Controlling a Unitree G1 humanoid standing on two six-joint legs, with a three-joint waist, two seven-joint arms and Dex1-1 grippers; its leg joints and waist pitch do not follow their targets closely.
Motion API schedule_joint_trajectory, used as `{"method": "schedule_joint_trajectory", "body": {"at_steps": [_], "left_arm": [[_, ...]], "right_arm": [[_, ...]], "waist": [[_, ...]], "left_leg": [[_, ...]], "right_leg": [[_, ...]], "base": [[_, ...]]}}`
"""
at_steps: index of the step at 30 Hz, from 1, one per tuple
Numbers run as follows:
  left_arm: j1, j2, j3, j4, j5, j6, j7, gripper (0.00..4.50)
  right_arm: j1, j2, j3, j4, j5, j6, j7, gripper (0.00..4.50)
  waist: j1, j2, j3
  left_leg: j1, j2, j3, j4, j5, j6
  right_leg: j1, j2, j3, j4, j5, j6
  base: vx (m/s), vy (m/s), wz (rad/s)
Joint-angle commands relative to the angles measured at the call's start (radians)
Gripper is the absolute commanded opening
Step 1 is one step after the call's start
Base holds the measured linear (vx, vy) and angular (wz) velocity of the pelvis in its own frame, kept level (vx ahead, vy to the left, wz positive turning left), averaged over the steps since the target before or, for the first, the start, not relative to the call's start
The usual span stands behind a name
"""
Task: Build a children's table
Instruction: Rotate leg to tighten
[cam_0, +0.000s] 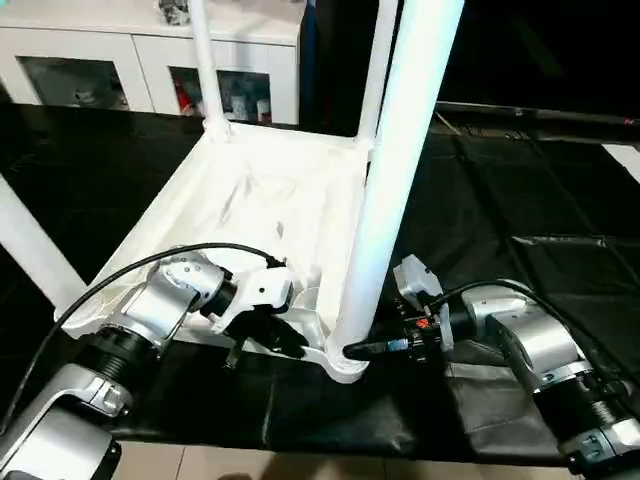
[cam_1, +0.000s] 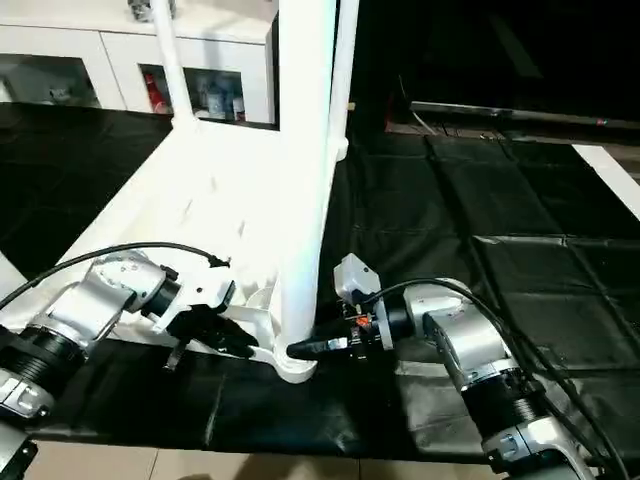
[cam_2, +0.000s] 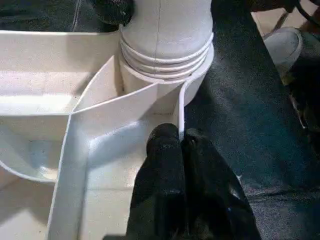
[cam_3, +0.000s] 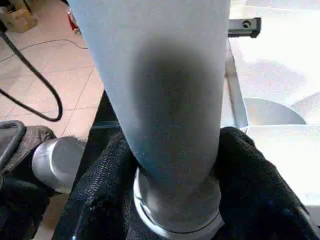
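Note:
The white tabletop (cam_0: 250, 200) lies upside down on the black cloth, ribbed underside up. Three white legs rise from its corners: the far left leg (cam_0: 203, 60), the far right leg (cam_0: 378, 70) and the near right leg (cam_0: 395, 180). Another leg (cam_0: 30, 250) slants at the left edge. My left gripper (cam_0: 270, 335) is shut on the tabletop's thin front rim wall (cam_2: 178, 107), just beside the near right socket (cam_2: 165, 70). My right gripper (cam_0: 358, 350) is shut on the base of the near right leg (cam_3: 165, 110), with a black finger (cam_3: 250, 180) on each side.
A white cabinet with glass doors (cam_0: 150, 60) stands behind the work surface. Black cloth (cam_0: 520, 200) covers the surface to the right of the tabletop. The surface's front edge runs just below my grippers, with tiled floor (cam_0: 300, 468) beyond. Black cables (cam_0: 150, 265) loop over both forearms.

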Motion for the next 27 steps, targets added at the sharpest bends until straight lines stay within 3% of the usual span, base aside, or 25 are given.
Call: {"method": "schedule_joint_trajectory", "body": {"at_steps": [1,2,3,5,7,8,11,12,13,17,18,19,21,23,27], "left_arm": [[-0.011,-0.048,0.019,0.005,0.0,0.059,0.098,0.0],[-0.015,-0.066,0.035,0.008,-0.008,0.09,0.133,0.0],[-0.019,-0.101,0.062,0.004,-0.027,0.152,0.185,0.0],[-0.023,-0.128,0.075,-0.002,-0.031,0.192,0.228,0.0],[-0.027,-0.153,0.082,-0.003,-0.026,0.219,0.272,0.0],[-0.03,-0.169,0.085,-0.002,-0.021,0.233,0.303,0.0],[-0.044,-0.222,0.105,0.0,-0.012,0.284,0.4,0.0],[-0.048,-0.241,0.116,0.0,-0.013,0.303,0.431,0.0],[-0.058,-0.274,0.134,0.004,-0.013,0.337,0.485,0.0],[-0.082,-0.355,0.19,0.011,-0.024,0.395,0.626,0.0],[-0.082,-0.356,0.191,0.011,-0.024,0.395,0.628,0.0],[-0.077,-0.354,0.196,-0.002,-0.023,0.394,0.628,0.0],[-0.07,-0.34,0.19,-0.014,-0.019,0.386,0.611,0.0],[-0.059,-0.317,0.181,-0.026,-0.013,0.366,0.584,0.0],[-0.042,-0.24,0.155,-0.029,0.013,0.302,0.502,0.0]], "right_arm": [[0.015,0.03,-0.005,-0.04,0.035,0.056,-0.036,2.01],[0.023,0.045,-0.012,-0.054,0.033,0.075,-0.08,2.01],[0.035,0.096,-0.033,-0.063,0.011,0.086,-0.206,2.01],[0.036,0.147,-0.052,-0.052,-0.018,0.088,-0.325,2.01],[0.029,0.19,-0.066,-0.032,-0.046,0.098,-0.428,2.0],[0.024,0.214,-0.073,-0.021,-0.062,0.102,-0.482,1.99],[0.006,0.279,-0.092,0.012,-0.1,0.115,-0.622,1.97],[0.0,0.297,-0.096,0.02,-0.111,0.122,-0.661,1.97],[-0.008,0.327,-0.104,0.031,-0.127,0.13,-0.723,1.96],[-0.04,0.41,-0.117,0.064,-0.157,0.134,-0.852,1.96],[-0.04,0.41,-0.117,0.065,-0.157,0.133,-0.85,2.52],[-0.042,0.41,-0.116,0.057,-0.144,0.12,-0.819,2.65],[-0.037,0.404,-0.121,0.048,-0.135,0.119,-0.802,2.73],[-0.029,0.383,-0.118,0.033,-0.126,0.11,-0.76,2.99],[-0.001,0.283,-0.103,-0.009,-0.108,0.072,-0.599,3.21]], "waist": [[-0.005,0.0,-0.057],[-0.005,0.0,-0.056],[-0.01,0.0,-0.051],[-0.018,-0.002,-0.052],[-0.041,-0.003,-0.054],[-0.045,0.002,-0.055],[-0.068,0.001,-0.057],[-0.069,0.001,-0.059],[-0.073,0.009,-0.059],[-0.076,0.006,-0.062],[-0.077,0.006,-0.064],[-0.074,0.004,-0.067],[-0.072,0.001,-0.068],[-0.071,0.0,-0.067],[-0.067,0.001,-0.063]], "left_leg": [[0.01,-0.001,0.025,-0.07,-0.242,0.011],[0.007,-0.002,0.024,-0.07,-0.236,0.011],[-0.002,-0.005,0.022,-0.075,-0.244,-0.002],[-0.004,-0.009,0.015,-0.078,-0.269,-0.021],[-0.019,-0.012,0.009,-0.083,-0.242,-0.033],[-0.016,-0.013,0.009,-0.081,-0.24,-0.033],[-0.012,-0.017,0.013,-0.075,-0.249,-0.026],[-0.011,-0.018,0.013,-0.073,-0.243,-0.022],[-0.013,-0.017,0.014,-0.072,-0.215,-0.016],[-0.013,-0.02,0.016,-0.069,-0.185,-0.014],[-0.014,-0.02,0.015,-0.068,-0.179,-0.011],[-0.013,-0.019,0.017,-0.066,-0.147,0.006],[-0.015,-0.02,0.019,-0.064,-0.118,0.022],[-0.015,-0.019,0.019,-0.064,-0.11,0.036],[-0.011,-0.015,0.022,-0.065,-0.144,0.052]], "right_leg": [[0.043,-0.038,0.03,-0.072,-0.263,-0.214],[0.044,-0.038,0.03,-0.072,-0.256,-0.215],[0.047,-0.038,0.028,-0.075,-0.302,-0.192],[0.048,-0.042,0.023,-0.081,-0.405,-0.153],[0.058,-0.04,0.019,-0.082,-0.407,-0.123],[0.055,-0.04,0.019,-0.083,-0.396,-0.124],[0.049,-0.034,0.021,-0.086,-0.368,-0.145],[0.05,-0.034,0.021,-0.086,-0.361,-0.147],[0.05,-0.031,0.023,-0.081,-0.305,-0.163],[0.052,-0.028,0.023,-0.079,-0.238,-0.182],[0.055,-0.028,0.022,-0.076,-0.22,-0.186],[0.057,-0.027,0.024,-0.07,-0.139,-0.203],[0.062,-0.026,0.024,-0.063,-0.066,-0.222],[0.065,-0.028,0.024,-0.061,-0.042,-0.233],[0.062,-0.03,0.025,-0.067,-0.078,-0.238]], "base": [[0.0,0.0,0.0],[0.0,0.0,0.0],[0.0,0.0,0.0],[0.0,0.0,0.0],[0.0,0.0,0.0],[0.0,0.0,0.0],[0.0,0.0,0.0],[0.0,0.0,0.0],[0.0,0.0,0.0],[0.0,0.0,0.0],[0.0,0.0,0.0],[0.0,0.0,0.0],[0.0,0.0,0.0],[0.0,0.0,0.0],[0.0,0.0,0.0]]}}
